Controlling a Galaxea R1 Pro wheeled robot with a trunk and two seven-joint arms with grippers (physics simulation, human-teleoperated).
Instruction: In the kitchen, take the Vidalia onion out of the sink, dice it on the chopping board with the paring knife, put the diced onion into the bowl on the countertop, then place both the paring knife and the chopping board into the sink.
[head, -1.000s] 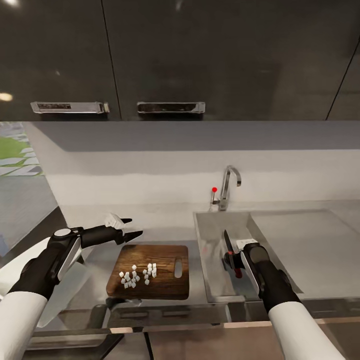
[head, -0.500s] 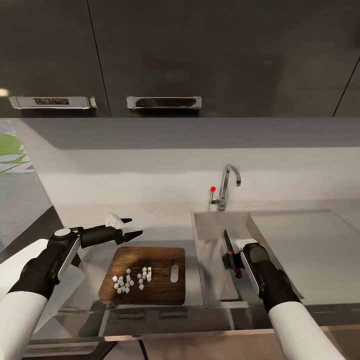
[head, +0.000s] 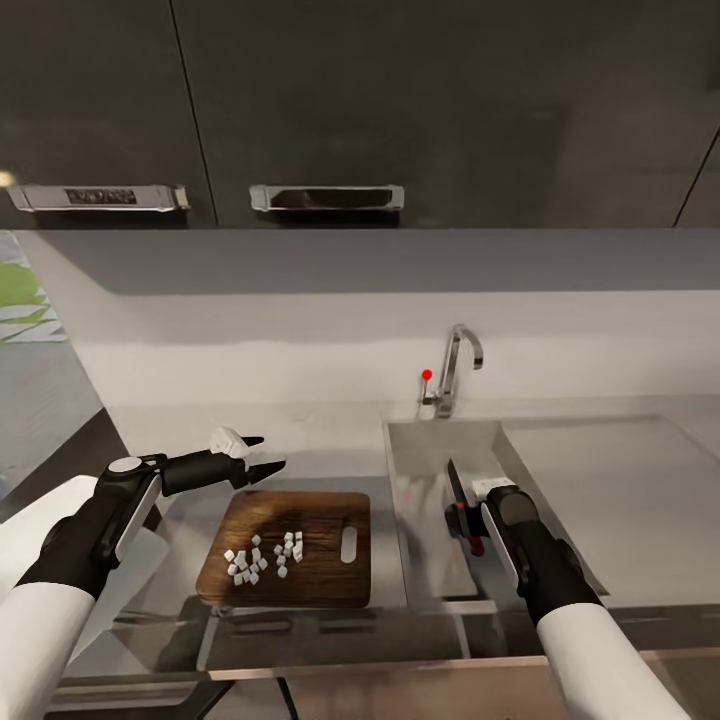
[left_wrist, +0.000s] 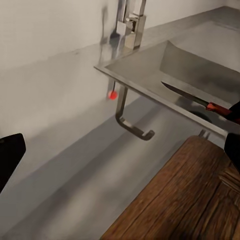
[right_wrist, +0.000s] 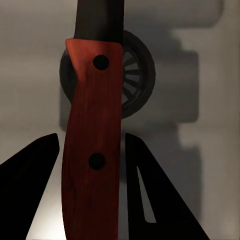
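The chopping board (head: 320, 570) lies on the countertop (head: 330, 445) left of the sink (head: 425, 455), with several white diced pieces of the Vidalia onion (head: 262, 558) on it. My left gripper (head: 266, 454) hovers open over the board's far left corner; the board's edge (left_wrist: 190, 200) shows beneath it. My right gripper (head: 468, 525) is shut on the paring knife (head: 457, 490) above the sink basin. The red-orange handle (right_wrist: 92, 150) sits between the fingers (right_wrist: 155, 195), over the dark drain (right_wrist: 137, 75). A white shape (head: 135, 585) lies under my left forearm; I cannot tell if it is the bowl.
The chrome tap (head: 455, 370) with its red knob (head: 427, 375) stands behind the sink. A flat steel drainer (head: 610, 480) extends to the right. Dark wall cabinets (head: 400, 110) hang above. The countertop's left end (head: 70, 470) borders a dark drop.
The head view has shifted slightly, so the board sits a little further left in the picture. Both arms and the held knife keep their poses.
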